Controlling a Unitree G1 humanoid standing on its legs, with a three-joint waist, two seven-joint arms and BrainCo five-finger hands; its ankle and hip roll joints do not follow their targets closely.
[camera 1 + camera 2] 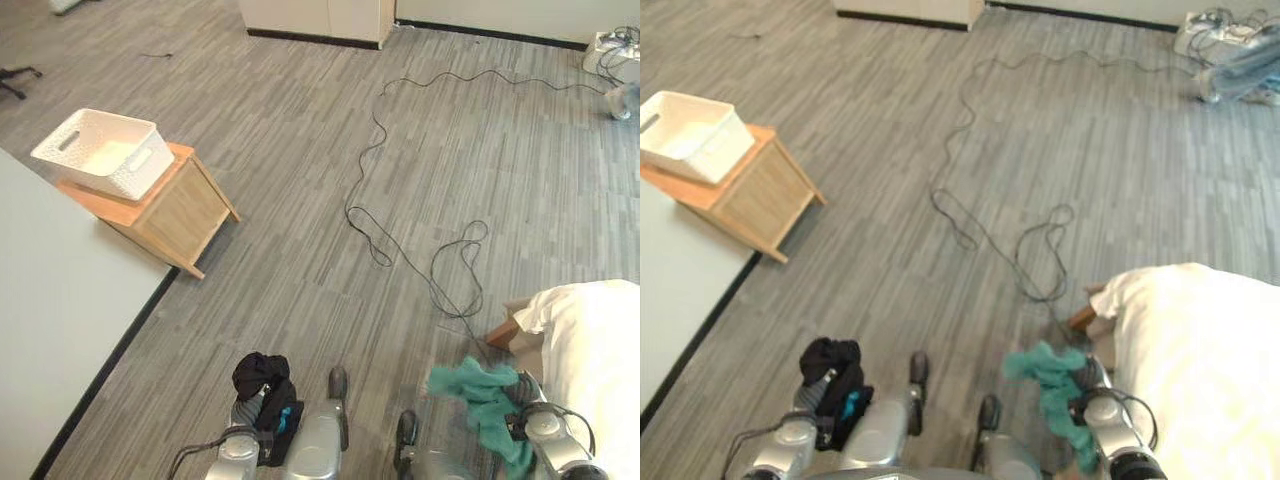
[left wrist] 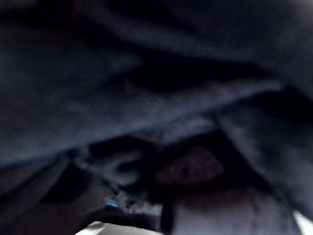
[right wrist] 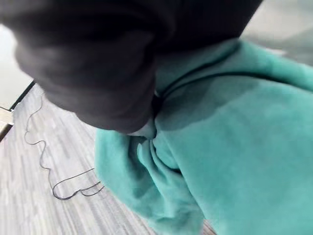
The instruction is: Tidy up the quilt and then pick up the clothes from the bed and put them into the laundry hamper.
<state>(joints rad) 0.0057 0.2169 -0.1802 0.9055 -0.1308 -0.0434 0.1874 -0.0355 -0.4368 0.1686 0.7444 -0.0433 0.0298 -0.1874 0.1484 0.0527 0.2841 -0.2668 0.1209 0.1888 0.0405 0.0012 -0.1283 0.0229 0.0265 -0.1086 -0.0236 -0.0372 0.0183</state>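
Taking the white laundry hamper (image 1: 100, 152) as the landmark, it sits on a small wooden cabinet (image 1: 170, 212) at the far left, beside a pale flat surface (image 1: 55, 300) edged by a dark strip. Nearer the robot and to the right of the hamper, the left hand (image 1: 262, 408) carries a bunched black garment (image 1: 262, 375); the cloth covers much of the fingers, which are nearly closed on it, and the left wrist view gives nothing but dark folds close up. Further right of the hamper a long black cable (image 1: 400, 250) loops across the grey floor (image 1: 300, 150). Further right again, the right hand (image 1: 525, 415) is wrapped in a teal garment (image 1: 485, 400) that hangs down from it; its fingers are partly buried in the fabric too, nearly closed on it, and the right wrist view shows the teal cloth (image 3: 234, 147) draped right against the hand's dark cover. At the far right, well apart from the hamper, lies the white quilt (image 1: 595, 350) on the bed. The risks, as I judge them: both garments hang loosely, so either could slip off on the walk to the hamper; the trailing teal cloth could snag or be trodden on; the looped cable lies in open floor and could catch a foot; and the hamper sits toward the cabinet's edge, so a heavy drop might shift it. No brand, label or writing is legible anywhere.
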